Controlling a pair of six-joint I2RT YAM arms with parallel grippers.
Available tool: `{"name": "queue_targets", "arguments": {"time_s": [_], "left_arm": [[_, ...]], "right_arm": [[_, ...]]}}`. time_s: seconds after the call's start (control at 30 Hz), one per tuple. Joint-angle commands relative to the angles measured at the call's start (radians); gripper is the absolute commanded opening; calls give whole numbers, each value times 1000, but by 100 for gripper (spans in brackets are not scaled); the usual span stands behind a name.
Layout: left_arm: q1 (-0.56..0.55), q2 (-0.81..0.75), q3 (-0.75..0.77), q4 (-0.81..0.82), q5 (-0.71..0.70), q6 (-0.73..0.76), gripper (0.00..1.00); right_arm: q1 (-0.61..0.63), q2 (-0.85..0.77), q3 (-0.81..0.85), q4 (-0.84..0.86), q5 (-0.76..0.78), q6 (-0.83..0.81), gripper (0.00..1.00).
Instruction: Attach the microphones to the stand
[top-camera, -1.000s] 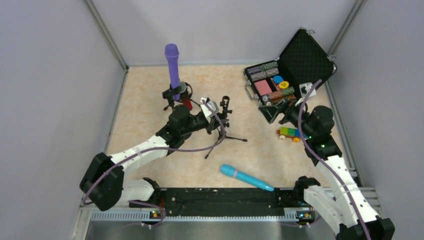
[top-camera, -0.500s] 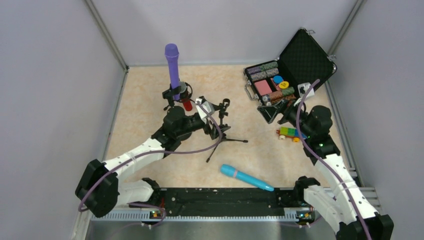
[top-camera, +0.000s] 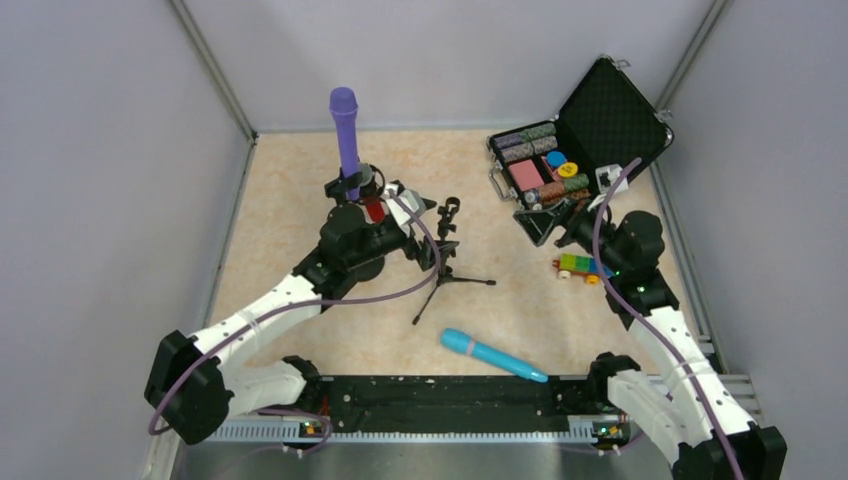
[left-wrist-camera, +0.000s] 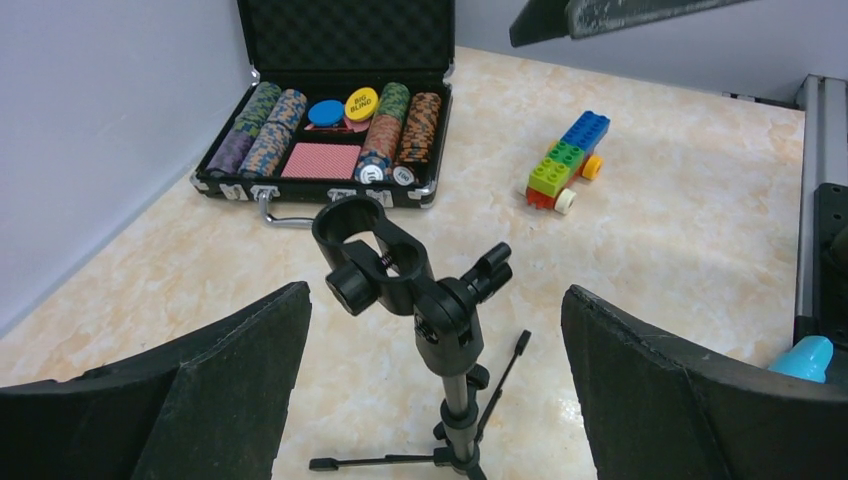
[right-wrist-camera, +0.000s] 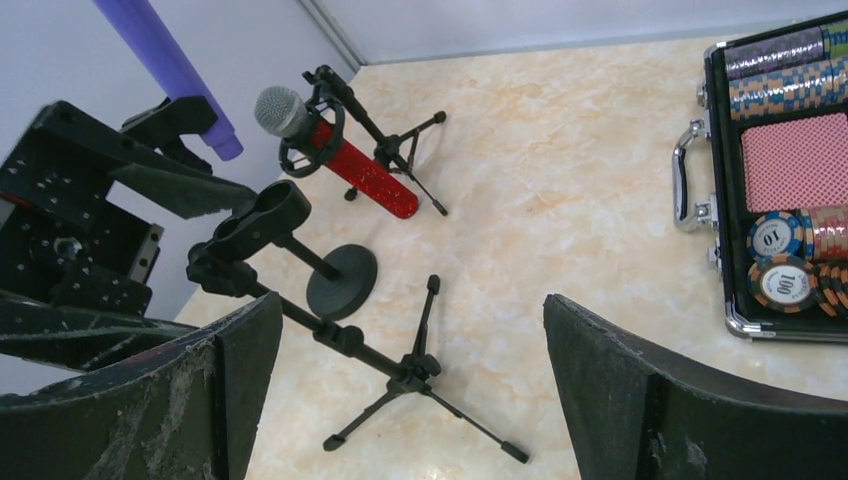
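Observation:
The purple microphone (top-camera: 344, 128) stands upright in a stand at the back left. Beside it the glittery red microphone (right-wrist-camera: 352, 170) with a silver head sits tilted in a tripod stand's clip. An empty tripod stand (top-camera: 446, 262) stands mid-table, its clip (left-wrist-camera: 372, 258) holding nothing. The light blue microphone (top-camera: 492, 356) lies on the table near the front. My left gripper (top-camera: 413, 224) is open just left of the empty stand, whose pole shows between the fingers (left-wrist-camera: 210, 390) without touching them. My right gripper (top-camera: 561, 214) is open and empty.
An open black poker-chip case (top-camera: 560, 160) sits at the back right. A multicoloured block train (top-camera: 579, 267) lies just in front of it, under my right arm. A black round stand base (right-wrist-camera: 342, 282) rests to the left of the empty tripod. Grey walls enclose the table.
My left gripper went from shut to wide open and let go of the empty stand, drawing back a little to the left. The right arm has not moved.

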Motion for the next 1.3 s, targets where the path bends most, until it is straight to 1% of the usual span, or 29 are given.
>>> {"name": "queue_targets", "arguments": {"time_s": [0.0,0.23,0.4,0.67,0.87,0.97,1.13,1.27], "left_arm": [[-3,1,71,13,-10,-12,99],[-4,84,140,-9,90,-3,99],[-4,129,193,-88,150,25,97],[-4,135,225,-125,251,77,93],[-4,139,259,-197,351,155,92],[-4,127,256,-202,343,175,93],[-4,92,245,-184,275,197,99],[-4,37,221,-136,207,200,99]], "right_arm": [[1,5,-7,53,-15,12,99],[1,8,-5,53,-17,14,99],[1,12,-5,54,-18,14,99],[0,15,-9,60,-20,14,99],[1,19,-10,61,-23,14,99],[1,24,-11,63,-26,14,99],[0,29,-9,61,-33,13,99],[1,32,-2,43,-39,2,99]]}}
